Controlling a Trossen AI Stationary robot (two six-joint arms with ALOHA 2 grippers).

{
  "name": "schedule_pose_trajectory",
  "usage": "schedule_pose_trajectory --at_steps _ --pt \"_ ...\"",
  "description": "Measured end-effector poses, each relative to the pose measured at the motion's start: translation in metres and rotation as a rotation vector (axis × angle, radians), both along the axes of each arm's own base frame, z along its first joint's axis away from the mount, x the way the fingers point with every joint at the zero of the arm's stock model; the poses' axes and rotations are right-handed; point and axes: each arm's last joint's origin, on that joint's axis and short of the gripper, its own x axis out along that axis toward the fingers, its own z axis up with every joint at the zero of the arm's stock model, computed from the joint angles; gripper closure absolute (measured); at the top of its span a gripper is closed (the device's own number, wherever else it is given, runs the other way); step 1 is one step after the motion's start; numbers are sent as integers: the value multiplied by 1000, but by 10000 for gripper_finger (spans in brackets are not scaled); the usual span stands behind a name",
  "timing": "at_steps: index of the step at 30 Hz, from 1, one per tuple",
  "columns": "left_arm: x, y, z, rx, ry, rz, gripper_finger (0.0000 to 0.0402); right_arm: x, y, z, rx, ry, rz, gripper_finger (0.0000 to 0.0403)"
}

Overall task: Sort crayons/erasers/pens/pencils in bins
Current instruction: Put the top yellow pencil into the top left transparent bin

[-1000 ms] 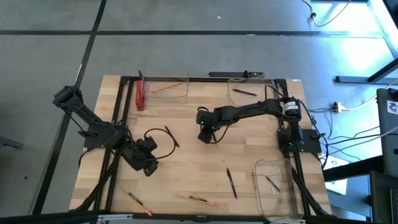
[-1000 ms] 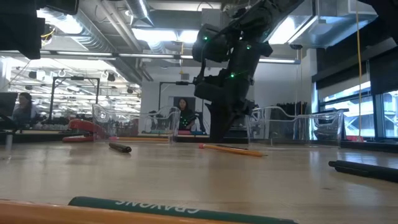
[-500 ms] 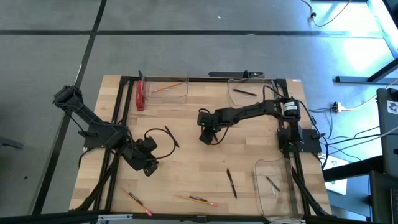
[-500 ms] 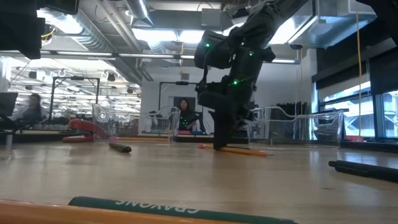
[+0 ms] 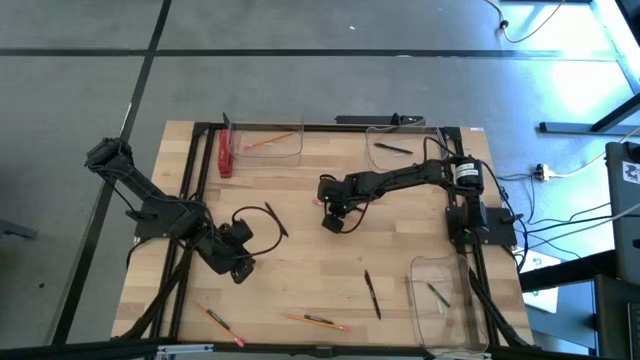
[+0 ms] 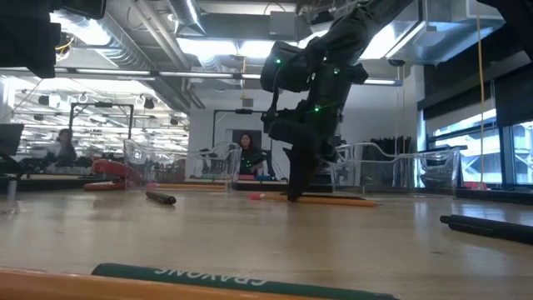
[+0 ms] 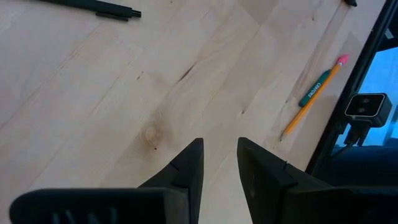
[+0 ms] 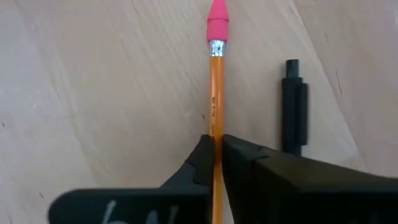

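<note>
Pencil, orange with a pink eraser end, pinched between the fingers of my right gripper near the middle of the table; the jaws are closed onto its shaft, which lies along the wood and runs straight out from between them. Just beside it lies a black pen, roughly parallel and not touching. My left gripper waits low over the table's left side, jaws parted and empty, with another pencil near the table edge and a second pen well apart from it. Open wood surrounds the right gripper on all sides. Three clear bins stand at the margins: one at the far left holding a pencil, one at the far right holding a pen, one at the near right corner. A red bar lies beside the far left bin. Two more pencils rest by the near edge. Beyond the light wooden surface, a workshop with ceiling lights and a seated person.
</note>
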Motion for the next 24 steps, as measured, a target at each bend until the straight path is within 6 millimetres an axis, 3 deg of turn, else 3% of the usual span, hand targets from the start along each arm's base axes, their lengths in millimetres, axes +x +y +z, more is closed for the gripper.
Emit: schedule_pose_trajectory --at_steps 18,24 --pt "0 0 0 25 -10 -11 312 5 2 2 81 -47 32 387" --pt "1 1 0 47 -25 2 312 15 2 14 88 -93 22 388"
